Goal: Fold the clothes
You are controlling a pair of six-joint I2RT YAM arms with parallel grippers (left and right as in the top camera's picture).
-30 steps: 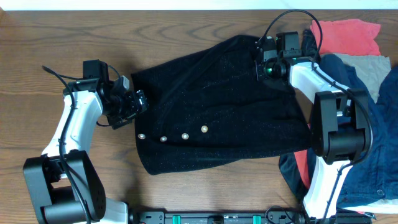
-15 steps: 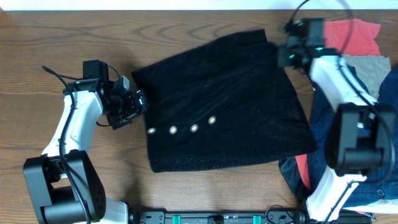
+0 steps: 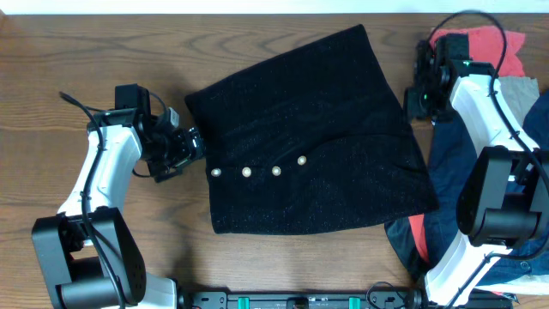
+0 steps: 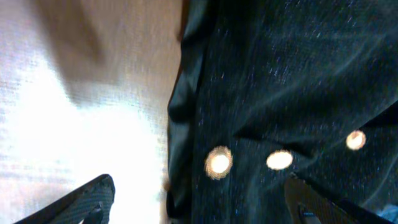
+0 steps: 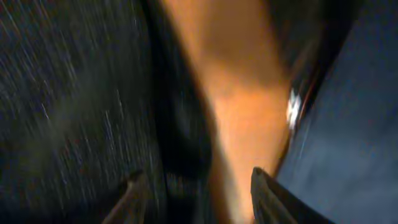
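The clothes (image 3: 317, 137), one black fuzzy garment, lie spread flat in the middle of the table with a row of pale buttons (image 3: 247, 172) near the left edge. My left gripper (image 3: 190, 148) hovers at that left edge, open. In the left wrist view its fingers straddle the garment's hem (image 4: 180, 124), and the left gripper (image 4: 199, 208) holds nothing. My right gripper (image 3: 417, 99) sits just off the garment's right edge. The right wrist view shows the right gripper (image 5: 196, 199) open over the dark cloth edge (image 5: 81, 93) and bare wood, its fingertips (image 5: 134, 190) blurred.
A heap of other cloths lies at the right: a red cloth (image 3: 485, 47), a grey cloth (image 3: 525, 90) and a navy-blue garment (image 3: 515, 172) under the right arm. Bare wooden table (image 3: 77, 51) stretches to the left and behind.
The right gripper drew the garment's far right corner up and rightward, flattening it, then opened and moved off its right edge. The buttons shifted right. The left arm stayed put.
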